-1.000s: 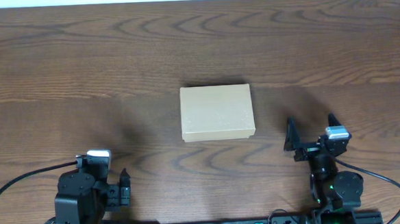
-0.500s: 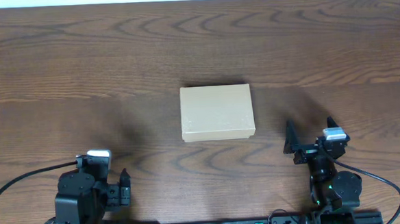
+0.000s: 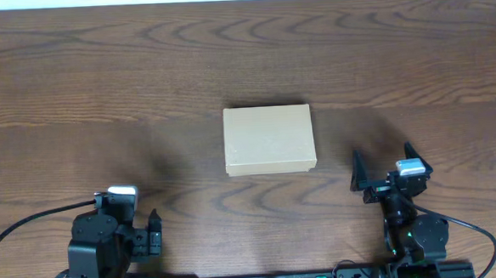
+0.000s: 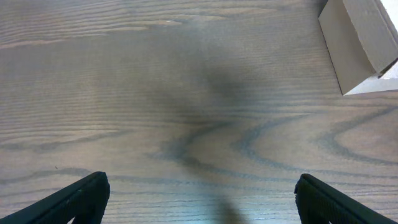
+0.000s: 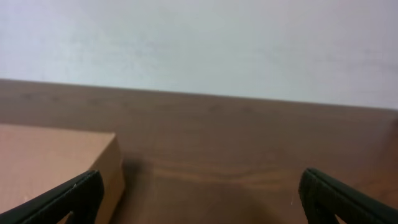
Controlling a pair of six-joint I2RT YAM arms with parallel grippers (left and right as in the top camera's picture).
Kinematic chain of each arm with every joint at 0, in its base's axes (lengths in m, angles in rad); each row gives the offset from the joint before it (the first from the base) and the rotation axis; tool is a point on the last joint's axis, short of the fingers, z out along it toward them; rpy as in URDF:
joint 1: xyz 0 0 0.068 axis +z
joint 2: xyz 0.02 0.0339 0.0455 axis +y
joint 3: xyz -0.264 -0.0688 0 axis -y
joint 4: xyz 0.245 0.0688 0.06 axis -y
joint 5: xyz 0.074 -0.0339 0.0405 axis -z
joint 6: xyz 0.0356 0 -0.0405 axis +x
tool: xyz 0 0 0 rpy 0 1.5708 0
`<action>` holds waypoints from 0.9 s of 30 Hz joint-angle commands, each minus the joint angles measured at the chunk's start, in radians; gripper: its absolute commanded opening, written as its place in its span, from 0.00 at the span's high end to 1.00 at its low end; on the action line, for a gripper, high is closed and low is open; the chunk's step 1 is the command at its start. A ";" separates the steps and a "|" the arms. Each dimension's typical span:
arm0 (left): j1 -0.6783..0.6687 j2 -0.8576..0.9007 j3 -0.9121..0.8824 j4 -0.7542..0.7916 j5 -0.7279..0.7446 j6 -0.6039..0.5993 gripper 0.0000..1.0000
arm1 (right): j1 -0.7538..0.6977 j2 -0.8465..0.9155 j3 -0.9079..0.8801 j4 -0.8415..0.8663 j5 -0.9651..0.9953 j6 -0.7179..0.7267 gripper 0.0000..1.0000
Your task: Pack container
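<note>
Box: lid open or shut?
Shut. Overhead, the box shows a flat, unbroken tan top; no flap is raised and no interior shows.

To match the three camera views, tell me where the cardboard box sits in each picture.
Overhead: the box lies at the middle of the table.
Left wrist: the box is in the top right corner, cut off.
Right wrist: the box sits lower left, cut off.
Shared landmark: the table's dark wood grain.

Overhead straight down; low wrist views sharing the container [image 3: 268, 140].
</note>
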State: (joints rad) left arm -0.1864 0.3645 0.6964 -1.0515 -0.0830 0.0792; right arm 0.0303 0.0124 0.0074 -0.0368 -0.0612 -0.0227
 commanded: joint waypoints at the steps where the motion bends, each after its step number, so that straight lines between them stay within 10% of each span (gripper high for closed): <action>1: -0.003 0.000 -0.001 -0.003 -0.010 0.003 0.04 | 0.011 -0.007 -0.002 -0.035 -0.017 0.006 0.01; 16: -0.003 0.000 -0.001 -0.003 -0.010 0.003 0.04 | 0.010 -0.007 -0.002 -0.035 0.116 0.103 0.01; 27: -0.003 0.000 -0.001 -0.003 -0.010 0.003 0.05 | 0.011 -0.007 -0.002 -0.036 0.023 -0.091 0.01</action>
State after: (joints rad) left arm -0.1864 0.3645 0.6964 -1.0512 -0.0830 0.0792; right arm 0.0303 0.0120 0.0074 -0.0681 -0.0097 -0.0475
